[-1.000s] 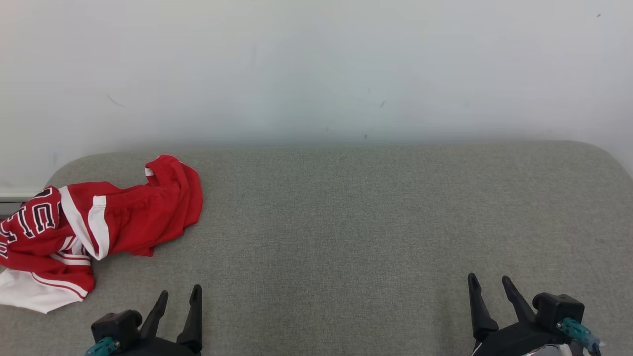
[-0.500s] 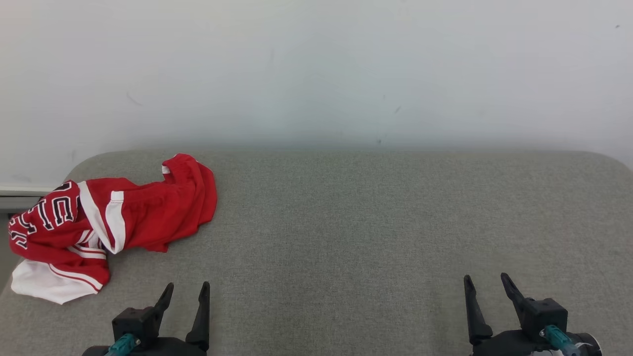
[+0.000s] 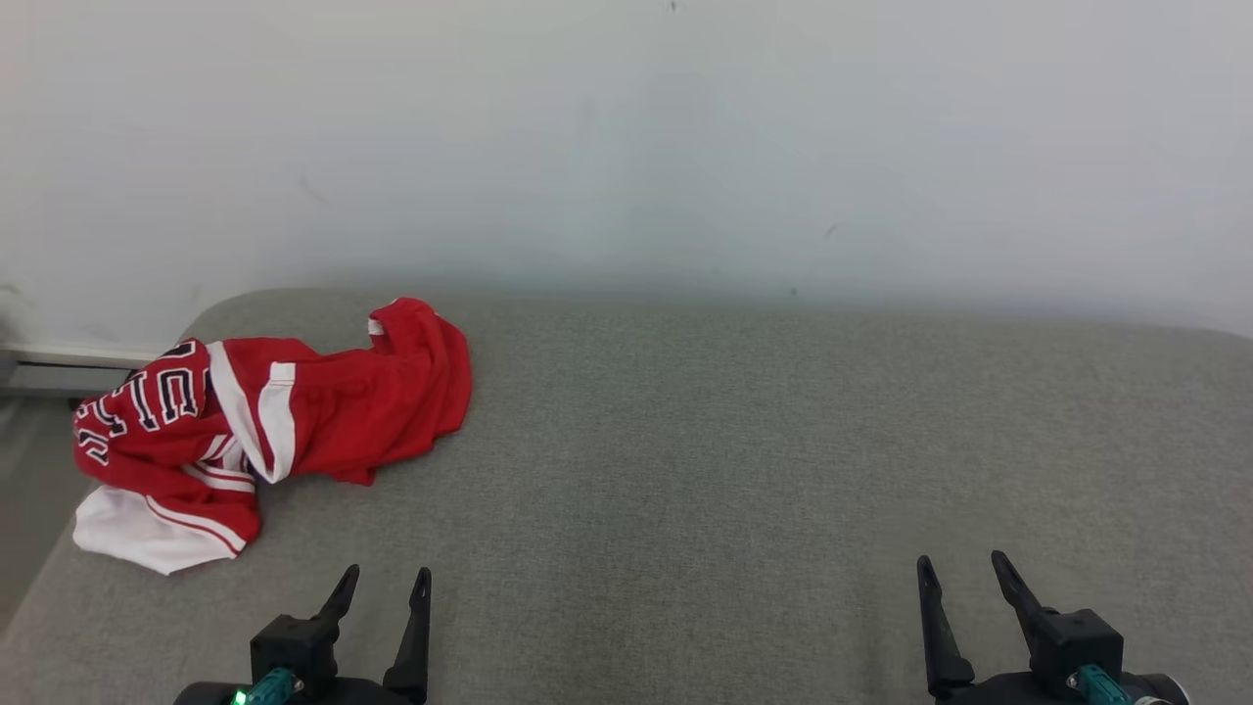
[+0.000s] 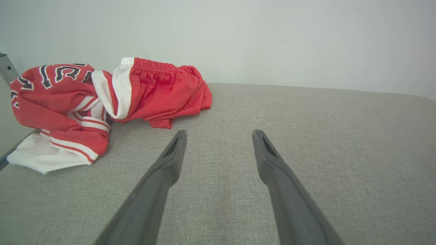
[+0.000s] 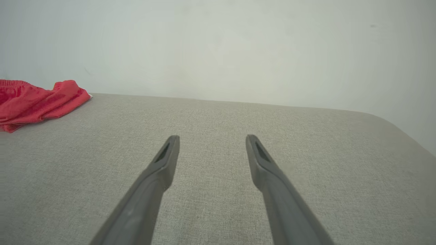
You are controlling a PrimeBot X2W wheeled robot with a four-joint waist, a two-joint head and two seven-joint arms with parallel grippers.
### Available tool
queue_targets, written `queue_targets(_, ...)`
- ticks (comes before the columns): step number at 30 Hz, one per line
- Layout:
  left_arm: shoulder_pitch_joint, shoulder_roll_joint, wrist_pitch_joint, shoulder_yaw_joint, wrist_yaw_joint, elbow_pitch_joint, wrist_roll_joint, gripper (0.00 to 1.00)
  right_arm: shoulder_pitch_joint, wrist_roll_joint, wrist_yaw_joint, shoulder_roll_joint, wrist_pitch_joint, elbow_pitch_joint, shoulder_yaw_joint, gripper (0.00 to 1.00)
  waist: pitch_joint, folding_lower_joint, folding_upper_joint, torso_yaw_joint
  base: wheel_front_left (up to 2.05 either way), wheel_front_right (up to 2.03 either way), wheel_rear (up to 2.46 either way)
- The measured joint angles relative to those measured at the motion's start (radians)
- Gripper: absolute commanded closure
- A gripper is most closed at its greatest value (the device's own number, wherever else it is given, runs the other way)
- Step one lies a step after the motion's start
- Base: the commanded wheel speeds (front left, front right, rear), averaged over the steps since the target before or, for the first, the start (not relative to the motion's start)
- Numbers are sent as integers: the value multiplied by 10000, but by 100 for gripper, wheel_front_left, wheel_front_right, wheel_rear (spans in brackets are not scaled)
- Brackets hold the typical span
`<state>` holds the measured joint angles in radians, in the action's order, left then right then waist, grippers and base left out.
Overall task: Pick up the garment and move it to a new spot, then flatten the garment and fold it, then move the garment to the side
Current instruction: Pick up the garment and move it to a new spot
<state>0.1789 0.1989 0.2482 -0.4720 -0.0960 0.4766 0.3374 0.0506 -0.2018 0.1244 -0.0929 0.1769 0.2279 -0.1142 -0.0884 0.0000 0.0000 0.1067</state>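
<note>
The garment [image 3: 264, 421] is a red pair of shorts with white stripes and dark lettering, lying crumpled at the far left of the grey padded table [image 3: 734, 441]. Its white part hangs near the table's left edge. In the left wrist view the garment [image 4: 102, 98] lies ahead and to the left of the fingers. My left gripper [image 3: 387, 580] stands open at the lower left, a short way in front of the garment, touching nothing. My right gripper [image 3: 961, 568] stands open at the lower right, far from it. The right wrist view catches a red corner of the garment [image 5: 37, 102] at its left edge.
A pale wall [image 3: 626, 137] rises right behind the table. The table's left edge [image 3: 59, 578] drops to the floor just beside the garment. Bare grey fabric stretches across the middle and right.
The whole head view has shifted, so the camera has turned left; the garment now shows further right in the picture. Both grippers stay open and low in the frame.
</note>
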Motion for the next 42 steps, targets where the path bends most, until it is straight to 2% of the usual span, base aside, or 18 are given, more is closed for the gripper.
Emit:
queue_targets(24,-28,219,2,293,-61,-182,21,0,-159,-395,-104,255,96,-232,-249,0,76,0,0,2820,0,0,0)
queue_targets(33,-12,153,2,719,-61,-293,594,0,-181,-591,-222,324,100,-704,-487,0,288,0,0,3660,0,0,0)
queue_targets(37,636,-148,-236,577,314,-196,713,0,-194,-683,-311,322,105,-970,-579,0,554,0,0,3875,0,0,0)
queue_targets(42,2212,-522,-1057,-295,1344,222,717,0,-155,-694,-520,313,-21,-1814,-874,0,1056,0,0,4077,0,0,0)
